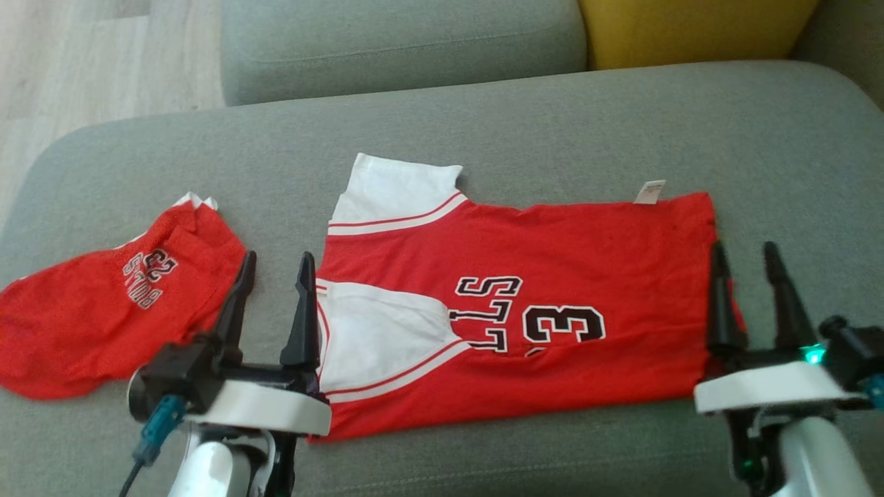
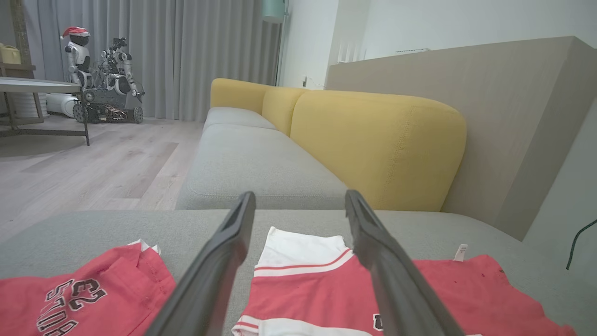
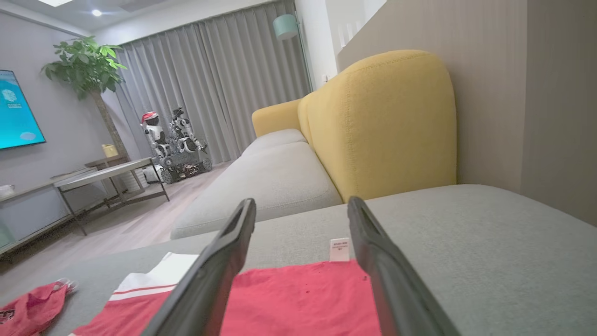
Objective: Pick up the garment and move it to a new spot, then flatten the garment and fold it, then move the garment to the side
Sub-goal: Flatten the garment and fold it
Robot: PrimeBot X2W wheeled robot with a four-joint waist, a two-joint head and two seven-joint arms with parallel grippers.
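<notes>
Left tool (image 1: 278, 257) wide — garment (image 1: 566, 255) red-white, flat

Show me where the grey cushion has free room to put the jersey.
Bare grey fabric seat cushion lies right of the red-and-white jersey, and along the strip behind it. Crowded: the gap between jersey and small red shorts, where the left gripper stands.

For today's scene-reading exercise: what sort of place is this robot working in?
Most likely a living room: a grey sofa with yellow back cushions, a wall screen and a potted plant.
</notes>
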